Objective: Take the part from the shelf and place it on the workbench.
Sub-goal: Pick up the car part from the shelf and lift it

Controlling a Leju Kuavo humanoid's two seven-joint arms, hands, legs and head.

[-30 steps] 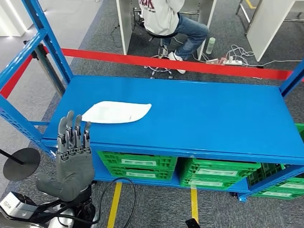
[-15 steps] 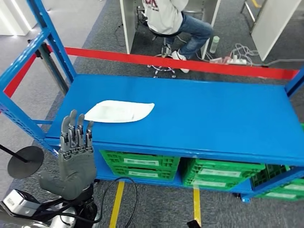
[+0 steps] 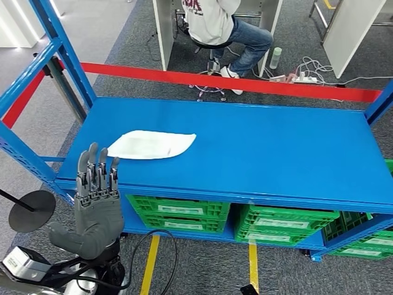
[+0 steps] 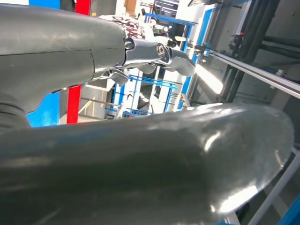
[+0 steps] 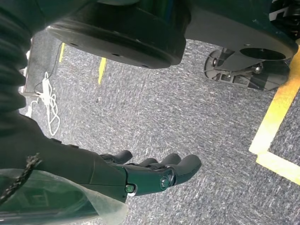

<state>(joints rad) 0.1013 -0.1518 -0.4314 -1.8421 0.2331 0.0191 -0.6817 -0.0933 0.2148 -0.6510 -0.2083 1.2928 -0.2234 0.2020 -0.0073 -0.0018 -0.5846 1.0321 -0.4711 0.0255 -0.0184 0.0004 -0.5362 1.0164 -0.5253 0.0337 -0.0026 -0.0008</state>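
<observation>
Fingers straight and spread, the robot's left hand [image 3: 96, 206] is raised at 7 o'clock, empty, just short of the blue shelf [image 3: 260, 153]. The right hand [image 5: 141, 176] hangs over grey carpet, loosely uncurled, holding nothing. The part, a flat white sheet [image 3: 150, 145], lies at 10 o'clock on the shelf. Being thin, it likely needs sliding to the edge before pinching. Green crates [image 3: 178, 213] sit beneath; beyond red tape [image 3: 222, 81], at 12 o'clock, a person [image 3: 222, 24] sits.
</observation>
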